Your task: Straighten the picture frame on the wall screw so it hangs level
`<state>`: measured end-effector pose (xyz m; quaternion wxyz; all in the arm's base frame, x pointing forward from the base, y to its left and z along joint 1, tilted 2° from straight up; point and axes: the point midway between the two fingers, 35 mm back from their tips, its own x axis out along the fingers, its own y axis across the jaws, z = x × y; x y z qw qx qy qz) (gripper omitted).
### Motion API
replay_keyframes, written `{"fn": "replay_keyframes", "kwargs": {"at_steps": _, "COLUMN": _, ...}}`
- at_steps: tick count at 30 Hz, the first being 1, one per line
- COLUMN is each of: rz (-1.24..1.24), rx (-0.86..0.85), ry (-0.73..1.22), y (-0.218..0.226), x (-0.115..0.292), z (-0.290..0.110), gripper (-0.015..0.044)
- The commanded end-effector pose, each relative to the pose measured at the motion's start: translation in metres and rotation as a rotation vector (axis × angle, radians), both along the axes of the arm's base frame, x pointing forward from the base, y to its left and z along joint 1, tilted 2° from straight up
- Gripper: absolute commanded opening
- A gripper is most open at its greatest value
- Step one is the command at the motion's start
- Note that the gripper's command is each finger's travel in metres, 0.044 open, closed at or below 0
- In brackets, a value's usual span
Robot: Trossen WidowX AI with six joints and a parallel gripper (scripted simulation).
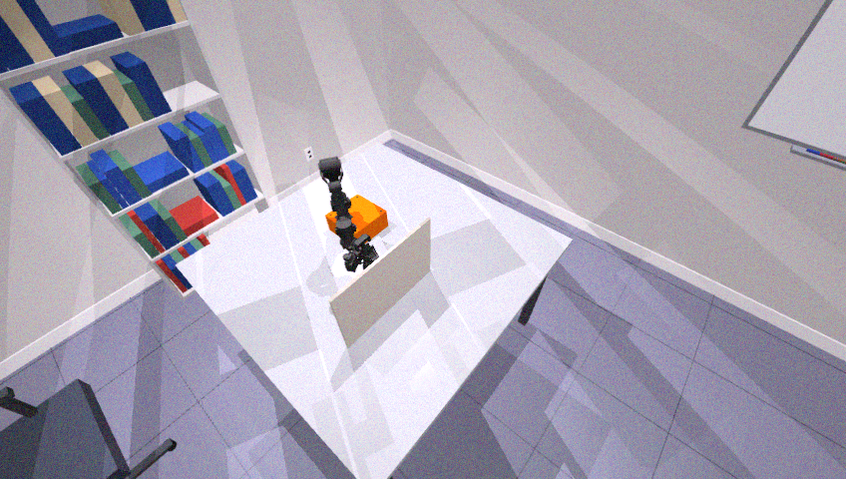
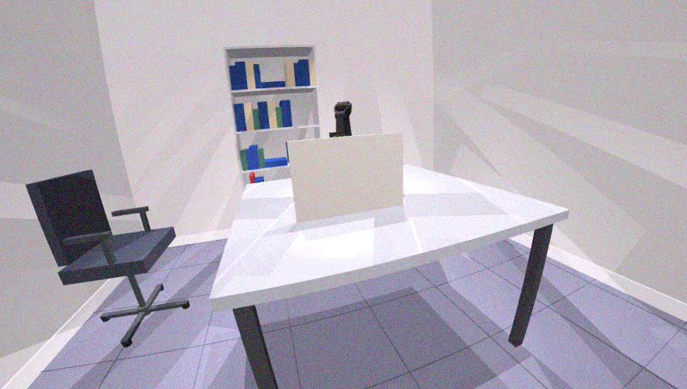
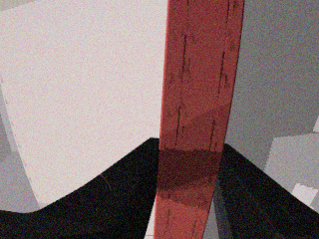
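The upright beige panel (image 1: 385,287) (image 2: 347,178) stands on the table, with its plain side toward the top and exterior views. It hides the picture frame and the screw from them. In the wrist view a red bar of the picture frame (image 3: 201,75) runs from top to bottom, leaning slightly. My gripper (image 3: 187,151) is shut on this bar, with one black finger on each side. In the top view the gripper is on the far side of the panel, close to its top edge. The notched strip is not visible, and the frame's tilt cannot be told.
An orange box (image 1: 370,209) sits beside the arm (image 1: 339,205) behind the panel. The white table (image 1: 248,272) (image 2: 462,216) carries them. A bookshelf (image 2: 270,90) stands behind, and a dark office chair (image 2: 120,250) stands left of the table in the exterior view.
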<state>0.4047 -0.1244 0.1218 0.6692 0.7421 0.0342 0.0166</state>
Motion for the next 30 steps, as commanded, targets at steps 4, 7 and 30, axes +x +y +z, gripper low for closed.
{"fn": "replay_keyframes", "kwargs": {"at_steps": 4, "rz": 0.000, "rx": -0.057, "ry": -0.005, "y": 0.0001, "x": 0.0000, "z": -0.0002, "gripper": 0.0000}}
{"fn": "replay_keyframes", "kwargs": {"at_steps": 7, "rz": 0.000, "rx": -0.068, "ry": -0.006, "y": 0.0002, "x": 0.0000, "z": -0.0003, "gripper": 0.0000}}
{"fn": "replay_keyframes", "kwargs": {"at_steps": 30, "rz": 0.002, "rx": -0.103, "ry": -0.007, "y": 0.0004, "x": 0.0002, "z": -0.0007, "gripper": 0.0260}}
